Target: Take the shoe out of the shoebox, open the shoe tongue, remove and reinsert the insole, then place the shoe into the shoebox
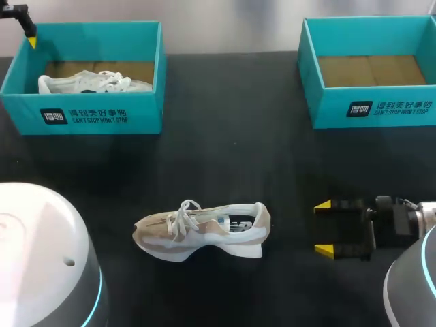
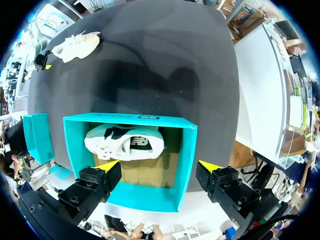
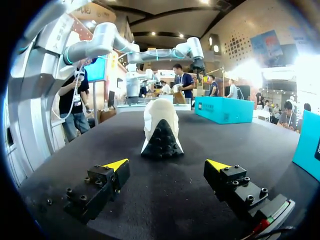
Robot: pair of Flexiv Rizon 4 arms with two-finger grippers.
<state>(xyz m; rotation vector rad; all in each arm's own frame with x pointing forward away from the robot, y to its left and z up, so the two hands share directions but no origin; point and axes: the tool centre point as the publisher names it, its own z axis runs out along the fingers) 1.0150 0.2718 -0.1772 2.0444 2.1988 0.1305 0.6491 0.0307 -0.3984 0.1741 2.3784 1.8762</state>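
Note:
A white and beige shoe (image 1: 201, 228) stands on its sole in the middle of the black table, toe to the left. My right gripper (image 1: 323, 228) stands open just right of its heel, not touching; in the right wrist view the heel (image 3: 160, 130) is straight ahead of the open fingers. A second white shoe (image 2: 125, 142) lies inside the left teal shoebox (image 1: 95, 112). My left gripper (image 2: 158, 166) hangs open above that box's far corner, holding nothing.
An empty teal shoebox (image 1: 371, 102) with a cardboard floor stands at the back right. Bare black tabletop (image 1: 231, 150) lies between the two boxes and the loose shoe.

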